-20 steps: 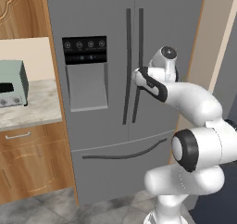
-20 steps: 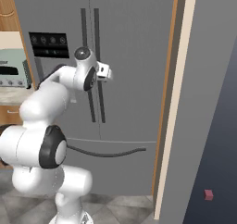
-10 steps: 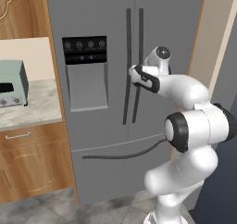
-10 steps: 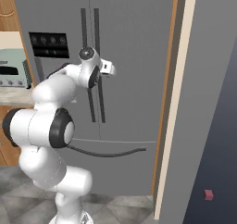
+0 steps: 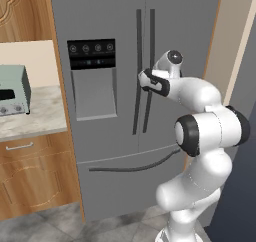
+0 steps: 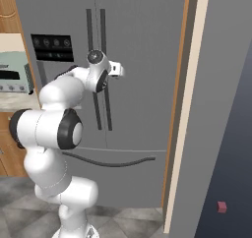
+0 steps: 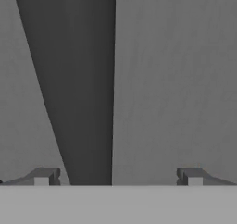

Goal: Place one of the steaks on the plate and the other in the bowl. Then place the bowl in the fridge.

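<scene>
- The fridge (image 5: 110,31) is standing with both upper doors and the lower drawer shut, so whatever is inside is hidden from every view.
- The gripper (image 7: 118,177) is pointing straight at the fridge front, its two fingertips (image 7: 44,177) standing spread wide apart and holding nothing.
- In the hand view, a dark door handle (image 7: 76,79) is running up the picture between the fingertips, lying nearer the left one; bare grey door panel is lying between it and the right one.
- In the left base view, the gripper (image 5: 146,81) is sitting at the pair of long dark handles (image 5: 144,71), close to the right-hand bar; whether a finger is touching it cannot be told.
- In the right base view, the hand (image 6: 114,70) is reaching toward the same handles (image 6: 97,70) from the arm's side.
- The black dispenser panel (image 5: 91,53) is lying to the left of the fingers, on the left door.
- The curved drawer handle (image 5: 135,165) is running below the fingers.
- A pale green toaster oven (image 5: 12,90) is resting on a marble counter (image 5: 37,117), well to the left of the fingers, beyond the fridge edge.
- A small red block (image 6: 221,207) is lying on the dark blue area beyond the grey wall, far to the right of the fingers.
</scene>
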